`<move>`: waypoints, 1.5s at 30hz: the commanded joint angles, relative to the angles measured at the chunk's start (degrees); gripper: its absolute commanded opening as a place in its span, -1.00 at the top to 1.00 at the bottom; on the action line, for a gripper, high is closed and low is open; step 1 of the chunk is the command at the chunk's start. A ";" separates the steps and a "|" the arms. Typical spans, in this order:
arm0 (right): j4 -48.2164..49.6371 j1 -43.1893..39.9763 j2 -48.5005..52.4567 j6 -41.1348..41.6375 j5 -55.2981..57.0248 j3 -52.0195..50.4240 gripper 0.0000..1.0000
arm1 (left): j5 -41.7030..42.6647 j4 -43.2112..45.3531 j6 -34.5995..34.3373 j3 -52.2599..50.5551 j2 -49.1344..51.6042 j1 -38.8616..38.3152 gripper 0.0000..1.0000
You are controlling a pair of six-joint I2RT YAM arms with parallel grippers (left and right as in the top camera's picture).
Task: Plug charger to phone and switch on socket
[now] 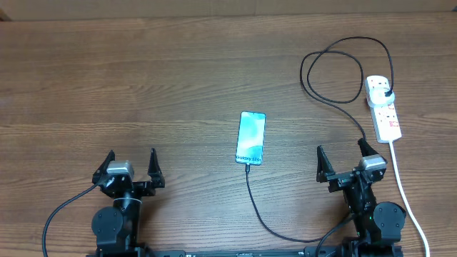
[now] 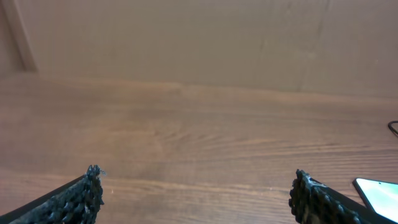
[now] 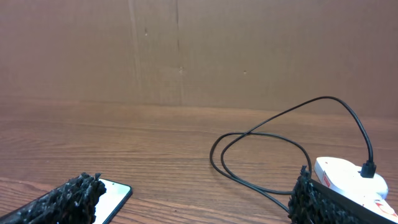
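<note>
The phone lies flat mid-table with its light blue screen up. The charger, a thin black cable, meets the phone's near edge with its tip; whether the tip is seated I cannot tell. It runs along the front, then loops back to a black plug in the socket, a white power strip at the right. My left gripper is open near the front left. My right gripper is open between phone and socket. Both hold nothing.
The socket's thick white cord trails toward the front right corner, beside my right arm. A brown board wall stands behind the wooden table. The phone's corner shows at the lower right of the left wrist view.
</note>
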 commanded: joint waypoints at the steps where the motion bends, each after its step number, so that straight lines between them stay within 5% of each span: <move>1: 0.31 0.17 -0.42 -0.07 0.59 -0.61 -1.00 | 0.46 3.56 3.50 -2.51 -0.63 -2.99 -1.00; 45: 0.31 0.17 -0.42 -0.07 0.59 -0.61 -1.00 | 0.66 3.43 6.05 -2.49 -0.59 -5.73 -1.00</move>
